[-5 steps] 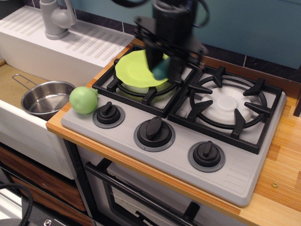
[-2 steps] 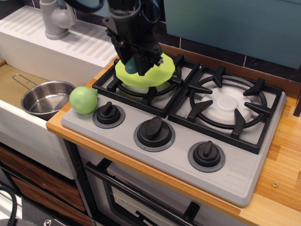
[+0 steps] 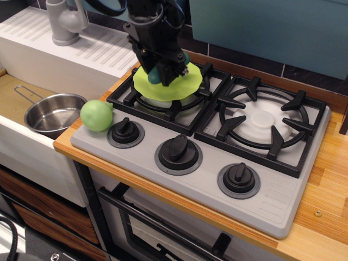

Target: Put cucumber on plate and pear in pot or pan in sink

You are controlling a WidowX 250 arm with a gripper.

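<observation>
Gripper low over plate on far-left burner, clamped on cucumber. Pear at stove's near-left corner, just right of pot in sink. Risk: plate perches on grate; off-centre release could tip it, cucumber rolling off. No legible writing.

Wood counter carries stove (pear on edge).

The scene is viewed by a single camera set high at the front, angled down and slightly leftward at moderate range; the stove, sink and back wall are included.
</observation>
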